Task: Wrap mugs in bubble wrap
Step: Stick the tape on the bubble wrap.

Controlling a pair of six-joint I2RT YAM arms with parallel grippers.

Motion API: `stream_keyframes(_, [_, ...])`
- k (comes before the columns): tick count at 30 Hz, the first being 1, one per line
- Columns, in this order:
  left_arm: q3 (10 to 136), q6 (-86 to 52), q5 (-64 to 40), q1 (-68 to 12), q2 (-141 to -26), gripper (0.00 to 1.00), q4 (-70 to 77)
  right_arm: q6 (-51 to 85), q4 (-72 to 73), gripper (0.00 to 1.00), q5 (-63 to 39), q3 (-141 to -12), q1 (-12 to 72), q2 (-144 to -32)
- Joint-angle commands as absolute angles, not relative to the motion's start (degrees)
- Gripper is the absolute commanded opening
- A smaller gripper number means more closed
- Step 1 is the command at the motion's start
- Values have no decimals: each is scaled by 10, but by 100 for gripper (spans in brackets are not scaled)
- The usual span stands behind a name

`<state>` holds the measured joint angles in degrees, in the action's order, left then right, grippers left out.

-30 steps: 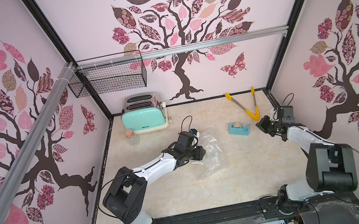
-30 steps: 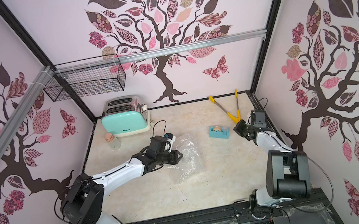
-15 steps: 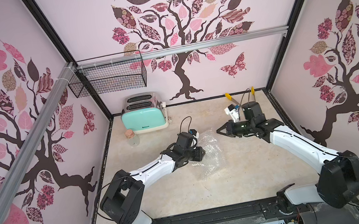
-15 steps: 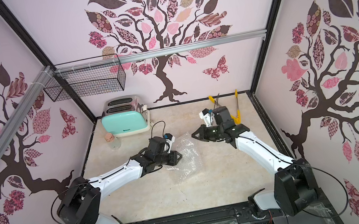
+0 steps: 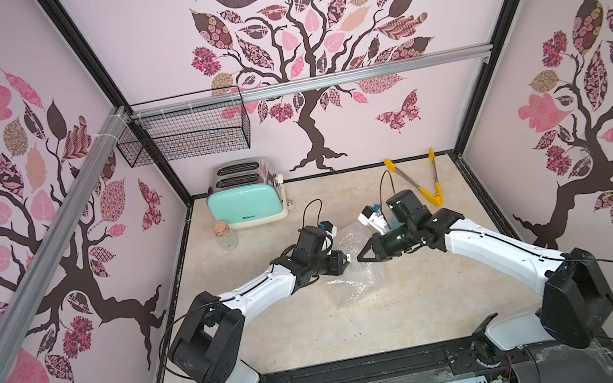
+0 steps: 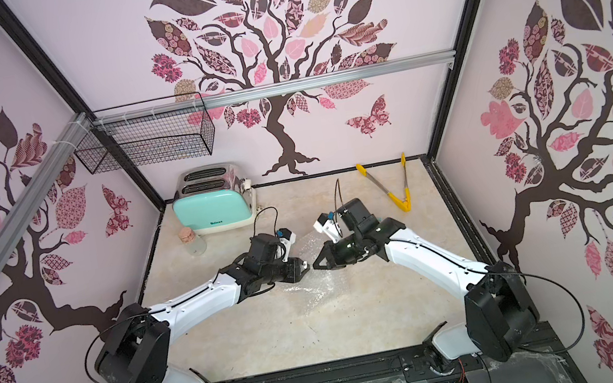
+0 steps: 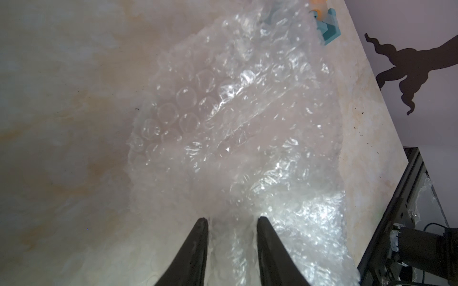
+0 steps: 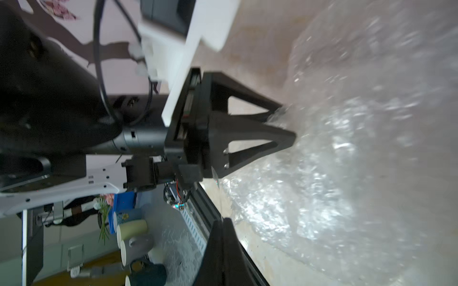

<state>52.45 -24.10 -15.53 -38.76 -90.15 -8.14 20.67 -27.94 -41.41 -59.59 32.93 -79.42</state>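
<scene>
The clear, crinkly bubble wrap sheet lies bunched on the beige marbled table (about mid-table). The left claw is clamped on it, and the right claw, pressed together, is just beside.

I see a mint toaster on the bench, a corked glass bottle beside it, yellow tongs well apart.

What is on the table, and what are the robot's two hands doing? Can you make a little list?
left gripper: shut on bubble wrap
right gripper: shut on a thin strip of clear tape, tip close to left gripper
also on table: mint toaster, corked bottle, yellow tongs
mug: not visible on the table
</scene>
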Motion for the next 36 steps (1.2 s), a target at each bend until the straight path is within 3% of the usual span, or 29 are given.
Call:
stream_keyframes(1, [517, -243, -169, -381, -895, 36, -68, 149, -345, 0, -395, -627, 365, -806])
stream_keyframes(14, [516, -245, -181, -373, -899, 36, -65, 47, -455, 0, -353, -691, 406, -867])
stream_keyframes(36, [515, -245, -179, -373, -899, 36, -67, 25, -504, 0, -267, -760, 423, -974])
